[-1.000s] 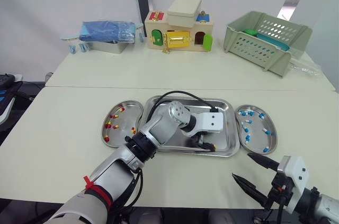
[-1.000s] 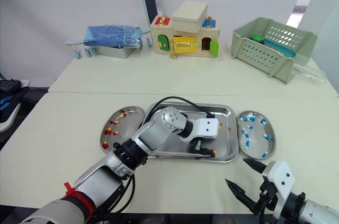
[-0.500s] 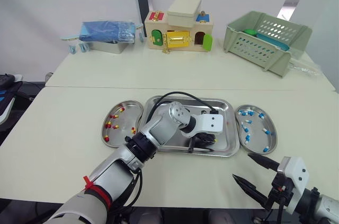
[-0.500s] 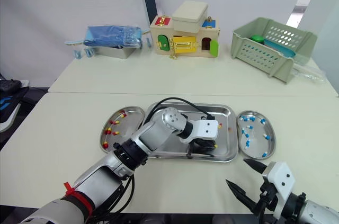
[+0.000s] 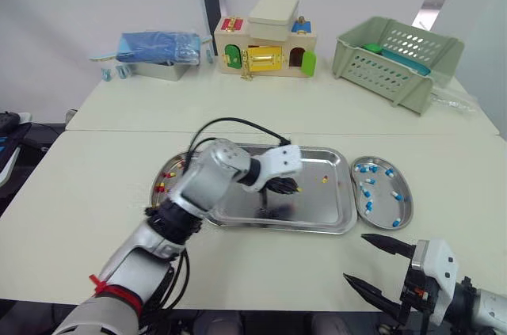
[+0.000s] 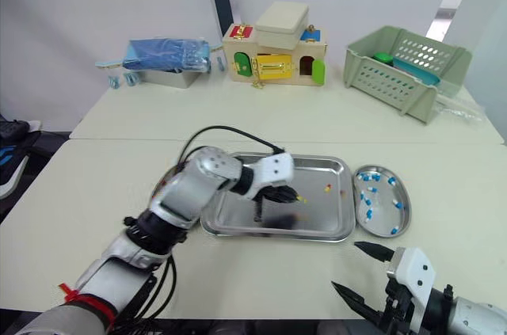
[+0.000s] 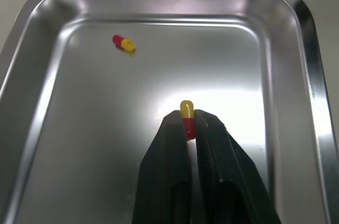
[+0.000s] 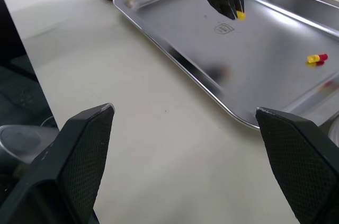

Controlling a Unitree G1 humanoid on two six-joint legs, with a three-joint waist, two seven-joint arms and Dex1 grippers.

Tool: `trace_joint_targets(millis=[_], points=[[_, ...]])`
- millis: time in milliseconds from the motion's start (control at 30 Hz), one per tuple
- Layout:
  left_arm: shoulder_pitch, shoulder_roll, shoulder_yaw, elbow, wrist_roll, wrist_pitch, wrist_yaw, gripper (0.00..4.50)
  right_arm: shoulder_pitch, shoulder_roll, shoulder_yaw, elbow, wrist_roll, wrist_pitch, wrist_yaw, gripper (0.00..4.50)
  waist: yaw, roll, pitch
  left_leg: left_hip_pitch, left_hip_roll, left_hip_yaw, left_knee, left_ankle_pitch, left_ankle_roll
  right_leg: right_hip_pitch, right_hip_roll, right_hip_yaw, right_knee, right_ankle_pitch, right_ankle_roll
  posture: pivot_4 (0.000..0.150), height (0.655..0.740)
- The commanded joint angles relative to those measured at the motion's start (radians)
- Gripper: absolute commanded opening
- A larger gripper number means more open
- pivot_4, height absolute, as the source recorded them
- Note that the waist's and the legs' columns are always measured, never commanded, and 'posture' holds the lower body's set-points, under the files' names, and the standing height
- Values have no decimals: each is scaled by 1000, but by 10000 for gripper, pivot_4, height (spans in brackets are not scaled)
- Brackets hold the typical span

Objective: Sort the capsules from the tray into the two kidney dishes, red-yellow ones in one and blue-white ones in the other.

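My left gripper (image 5: pixel 287 186) hangs a little above the middle of the steel tray (image 5: pixel 317 207), shut on a red-yellow capsule (image 7: pixel 186 117) that sticks out past its tips. One more red-yellow capsule (image 5: pixel 324 180) lies loose in the tray to its right. The left kidney dish (image 5: pixel 155 196), partly behind my left arm, holds several red-yellow capsules. The right kidney dish (image 5: pixel 411 207) holds several blue-white ones. My right gripper (image 5: pixel 354 256) is open and empty over the table's near right, in front of the tray.
At the back of the table stand a green plastic basket (image 5: pixel 396 54), a wooden toy house (image 5: pixel 265 38) and a metal tray with a blue bag (image 5: pixel 158 48). A black cable loops off my left wrist over the tray.
My left gripper shut on a red-yellow capsule at the tray's near edge, lifted it and moved left toward the tray's middle. The right gripper shifted slightly toward the near left.
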Motion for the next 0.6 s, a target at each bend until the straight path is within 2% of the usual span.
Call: trace_joint_targets(millis=[33,167,300,433,600], points=[[41,105,104,-117,-36,107,21,863,-34,-34,28,5,15,-17,53,45000,-2,0,0,0,0,0,0,0,0,0,0,0,0,0,0,1500,7400],[138,268,243,-180,-68,193,53,863,-114,-75,65,20,36,4,90,45000,-4,0,0,0,1,0,0,0,0,0,0,0,0,0,0,1500,7400],[217,374,348,-181,-98,219,94,863,-166,-94,77,33,59,26,101,45000,-2,0,0,0,1,0,0,0,0,0,0,0,0,0,0,1500,7400],[290,434,403,-166,-119,209,129,863,-197,-94,87,46,65,40,97,45000,8,-1,0,0,0,0,0,0,0,0,0,0,0,0,0,1500,7400],[328,455,414,-140,-134,183,167,863,-229,-92,105,55,66,57,87,45000,6,-1,0,0,1,0,0,0,0,0,0,0,0,0,0,1500,7400]])
